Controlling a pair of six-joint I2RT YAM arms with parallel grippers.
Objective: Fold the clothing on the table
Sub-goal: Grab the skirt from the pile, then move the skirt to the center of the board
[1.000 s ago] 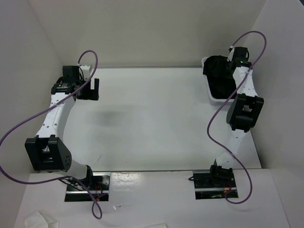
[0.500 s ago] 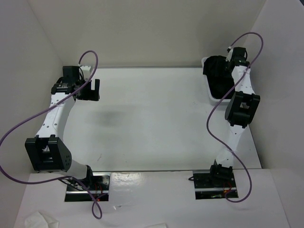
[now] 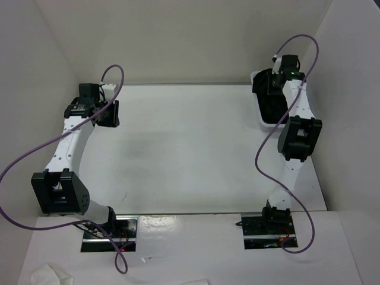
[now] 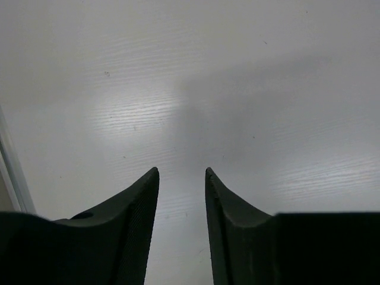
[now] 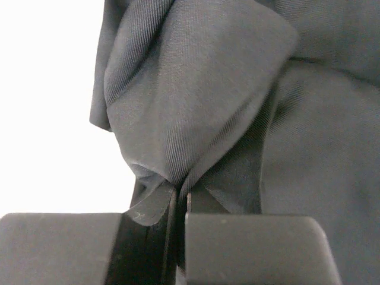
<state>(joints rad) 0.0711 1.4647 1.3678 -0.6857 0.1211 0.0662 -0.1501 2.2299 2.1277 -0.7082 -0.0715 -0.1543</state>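
The clothing (image 3: 268, 102) is a dark bundle lying in a white bin at the back right of the table (image 3: 190, 148). In the right wrist view my right gripper (image 5: 181, 199) is shut on a fold of this dark ribbed cloth (image 5: 196, 89), which bunches up just above the fingertips. From above, the right gripper (image 3: 274, 89) reaches down into the bin. My left gripper (image 3: 108, 114) hovers at the back left of the table. Its fingers (image 4: 133, 202) stand a narrow gap apart over the bare white surface (image 4: 237, 89), with nothing between them.
The white bin (image 3: 262, 122) stands against the right wall near the back corner. White walls close in the table on the left, back and right. Purple cables loop off both arms. Crumpled white paper (image 3: 50, 276) lies by the left base.
My right gripper has shifted a little to the left and shut on the cloth. My left gripper's jaws have narrowed from wide open; the left arm has stayed in place.
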